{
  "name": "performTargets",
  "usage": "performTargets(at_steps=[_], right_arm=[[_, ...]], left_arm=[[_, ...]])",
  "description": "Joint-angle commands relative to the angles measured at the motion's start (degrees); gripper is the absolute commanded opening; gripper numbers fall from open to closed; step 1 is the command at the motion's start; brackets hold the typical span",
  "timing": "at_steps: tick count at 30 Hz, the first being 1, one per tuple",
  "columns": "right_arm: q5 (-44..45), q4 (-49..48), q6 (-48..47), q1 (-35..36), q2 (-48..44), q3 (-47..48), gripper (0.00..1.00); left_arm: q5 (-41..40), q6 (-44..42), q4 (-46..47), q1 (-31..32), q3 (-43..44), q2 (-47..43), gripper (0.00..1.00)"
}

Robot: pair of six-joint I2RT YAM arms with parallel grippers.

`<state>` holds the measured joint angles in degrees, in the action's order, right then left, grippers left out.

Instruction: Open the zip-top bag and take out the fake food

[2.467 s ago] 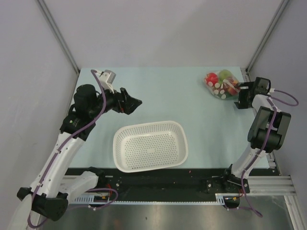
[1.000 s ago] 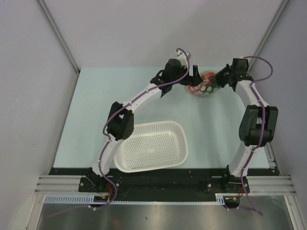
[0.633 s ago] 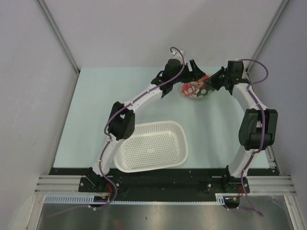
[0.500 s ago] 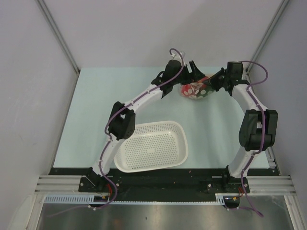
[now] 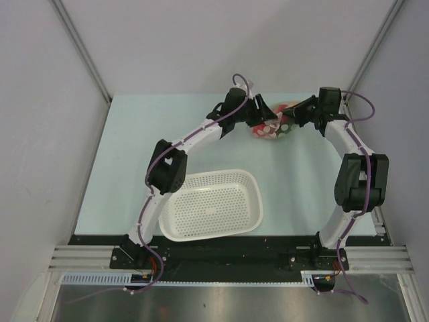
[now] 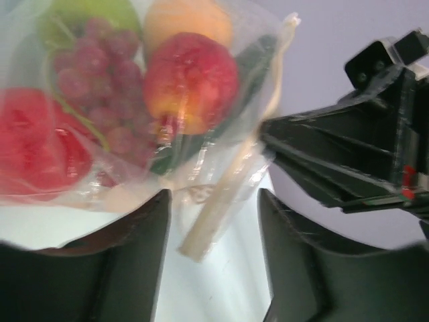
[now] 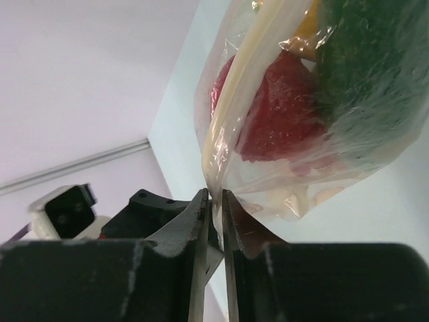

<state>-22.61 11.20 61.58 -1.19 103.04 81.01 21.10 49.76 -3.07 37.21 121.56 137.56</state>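
The zip-top bag point(image 5: 271, 126) is a clear pouch at the far middle-right of the table, between both grippers. It holds the fake food: a red-yellow fruit point(image 6: 191, 80), purple grapes point(image 6: 100, 87), a green piece point(image 6: 87, 13) and an orange one point(image 6: 188, 20). My left gripper point(image 6: 213, 221) is open, and the pale zip strip point(image 6: 224, 201) ends between its fingers without touching either. My right gripper point(image 7: 214, 198) pinches the bag's edge at the strip point(image 7: 234, 87), its jaws almost together. A red fruit point(image 7: 278, 114) and a dark green piece point(image 7: 375, 67) press against the film.
A white perforated basket point(image 5: 209, 174) stands near the front middle of the table. Grey walls close in the back and both sides. The two arms meet nose to nose over the bag, the right gripper's black body point(image 6: 348, 161) close beside my left fingers.
The left arm swung from the far left over to the bag, and the right arm carried the bag leftward. In the last second the left jaws narrowed around the zip strip.
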Motion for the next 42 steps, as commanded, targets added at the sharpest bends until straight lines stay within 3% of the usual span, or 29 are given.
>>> performTargets(at_steps=[1,4,5,6,8,11,12,15,17,22,27,33,42], right_arm=[[-2.4,-5.1,6.0,-0.1,-1.4,-0.1,0.18],[-2.7,-5.4,6.2,-0.7,-1.5,0.5,0.22],[-3.0,-5.3,6.3,-1.4,-1.4,0.6,0.23],[-3.5,-5.4,6.3,-1.8,-1.4,0.6,0.23],[-3.8,-5.2,6.3,-2.5,-1.4,0.3,0.27],[-5.5,-4.7,3.9,-6.3,-1.5,0.0,0.42],[-6.0,-4.9,2.2,-9.2,-2.1,-0.7,0.55],[-8.8,-9.4,-5.3,-15.7,-3.9,-3.8,0.75],[-10.3,-10.8,-11.4,-17.6,-2.8,-4.9,0.81],[-16.1,-23.6,-18.2,-19.5,2.2,-9.2,0.83],[-24.8,-59.5,-11.1,-20.0,8.0,-16.5,0.82],[-26.8,-88.4,-3.0,-21.4,17.7,-17.5,0.79],[-29.6,-92.6,-2.0,-20.5,24.0,-10.9,0.70]], left_arm=[[4.1,5.7,2.2,-2.0,0.4,-2.2,0.49],[5.5,7.6,2.2,-2.8,4.0,0.3,0.25],[5.8,7.5,1.5,-2.8,5.1,0.9,0.22],[5.9,7.2,0.9,-2.9,6.9,1.8,0.07],[5.4,5.7,-1.4,-3.0,8.1,2.2,0.00],[5.7,5.3,-1.8,-3.5,7.8,1.9,0.00],[6.1,5.3,-1.7,-4.1,8.0,2.0,0.00],[7.1,4.9,-1.9,-5.1,8.8,2.4,0.00],[8.2,4.9,-1.9,-5.5,9.0,2.6,0.00],[9.4,4.2,-2.1,-5.9,7.8,1.9,0.00],[10.6,7.3,0.7,-5.9,8.4,3.0,0.00],[11.2,6.9,0.2,-6.0,8.5,2.6,0.00],[11.9,6.1,-1.4,-6.2,9.3,2.7,0.00]])
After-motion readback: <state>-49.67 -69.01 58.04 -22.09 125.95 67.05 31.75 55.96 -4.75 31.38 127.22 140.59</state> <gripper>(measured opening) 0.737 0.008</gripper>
